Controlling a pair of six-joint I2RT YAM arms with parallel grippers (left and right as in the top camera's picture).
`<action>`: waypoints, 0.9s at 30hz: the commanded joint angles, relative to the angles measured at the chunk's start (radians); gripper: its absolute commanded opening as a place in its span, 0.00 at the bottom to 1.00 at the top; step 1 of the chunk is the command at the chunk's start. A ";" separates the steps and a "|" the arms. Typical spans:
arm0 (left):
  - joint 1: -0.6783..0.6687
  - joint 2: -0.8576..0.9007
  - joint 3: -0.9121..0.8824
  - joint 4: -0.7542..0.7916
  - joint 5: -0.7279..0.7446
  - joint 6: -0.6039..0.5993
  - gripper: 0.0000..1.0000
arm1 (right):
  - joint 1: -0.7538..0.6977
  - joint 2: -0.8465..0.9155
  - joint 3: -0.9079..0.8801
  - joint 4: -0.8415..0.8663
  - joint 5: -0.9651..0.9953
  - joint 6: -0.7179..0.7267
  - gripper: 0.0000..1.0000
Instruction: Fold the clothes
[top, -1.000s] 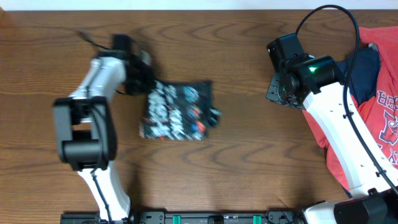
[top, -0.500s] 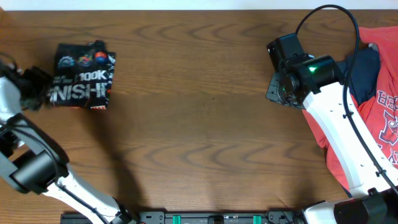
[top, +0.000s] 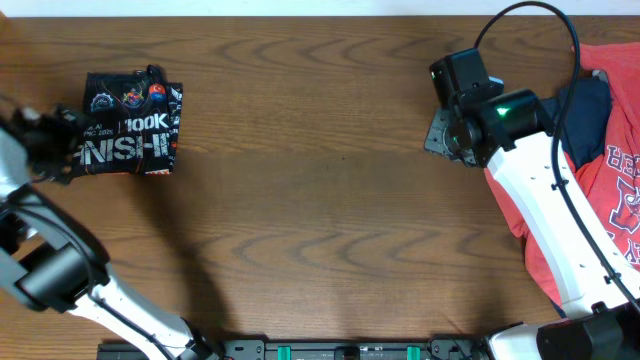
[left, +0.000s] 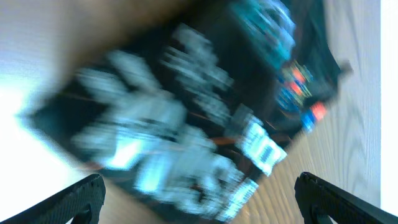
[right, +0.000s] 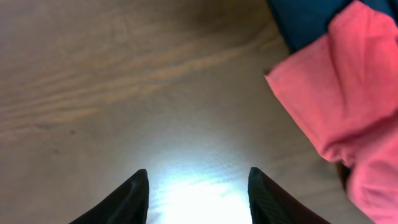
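Note:
The black jersey (top: 130, 135) lies folded into a small rectangle at the table's far left, white lettering up. My left gripper (top: 62, 148) sits at its left edge, blurred. In the left wrist view the jersey (left: 186, 118) fills the frame, and the left gripper (left: 199, 180) stands wide open over it, its fingers (left: 81, 199) clear of the cloth. My right gripper (top: 448, 135) hovers open over bare wood (right: 198, 171) with nothing between its jaws. A red T-shirt (top: 605, 210) and a navy T-shirt (top: 590, 105) lie heaped at the right edge, and the red T-shirt (right: 348, 106) shows just right of the right gripper.
The brown wooden table (top: 320, 200) spans the whole view. The right arm (top: 545, 210) crosses over the heap of shirts. The left arm (top: 60, 270) runs along the left edge.
The folded jersey went from the table's middle to the far left with my left gripper, which then opened and let it go. The right gripper's jaws have widened a little.

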 joint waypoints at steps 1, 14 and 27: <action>-0.142 -0.036 0.006 -0.004 0.054 0.087 0.98 | -0.011 0.022 0.003 0.028 -0.025 -0.005 0.51; -0.692 -0.035 0.006 -0.254 -0.233 0.263 0.98 | -0.132 0.137 0.004 0.123 -0.248 -0.274 0.68; -0.845 -0.058 -0.015 -0.815 -0.348 0.217 0.98 | -0.281 0.136 0.004 -0.151 -0.358 -0.409 0.86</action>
